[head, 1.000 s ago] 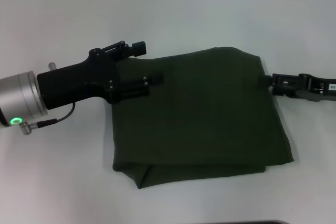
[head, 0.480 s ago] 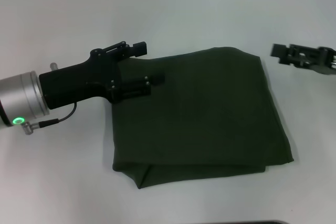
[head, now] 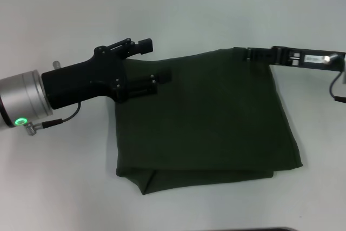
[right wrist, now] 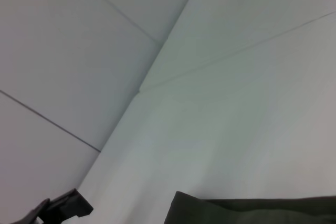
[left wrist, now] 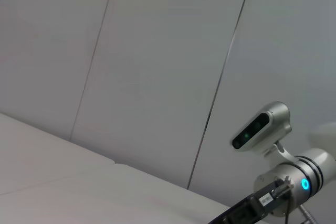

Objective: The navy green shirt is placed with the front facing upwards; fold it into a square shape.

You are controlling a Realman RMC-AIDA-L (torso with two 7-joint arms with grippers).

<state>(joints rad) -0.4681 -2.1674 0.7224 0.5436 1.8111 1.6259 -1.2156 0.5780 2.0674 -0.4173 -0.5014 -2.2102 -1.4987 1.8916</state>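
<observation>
The navy green shirt point(head: 205, 123) lies folded into a rough square in the middle of the white table, plain dark cloth up, with no letters or collar showing. My left gripper point(head: 153, 61) is open at the shirt's far left corner; its lower finger point(head: 161, 77) lies over the cloth and its upper finger point(head: 144, 45) is off it. My right gripper point(head: 247, 55) reaches in from the right, level with the shirt's far edge near the far right corner. The right wrist view shows a strip of the shirt point(right wrist: 252, 211) and the left gripper's finger point(right wrist: 58, 208).
The white table point(head: 65, 187) lies bare around the shirt. The shirt's near left corner point(head: 143, 182) shows doubled layers. A dark edge point(head: 259, 229) runs along the table's front. In the left wrist view, wall panels and the right arm's wrist point(left wrist: 283, 182) appear.
My right gripper left the shirt's right edge, rose away from it, then reached left to the far right corner. The left gripper shifted only slightly. The shirt has not moved.
</observation>
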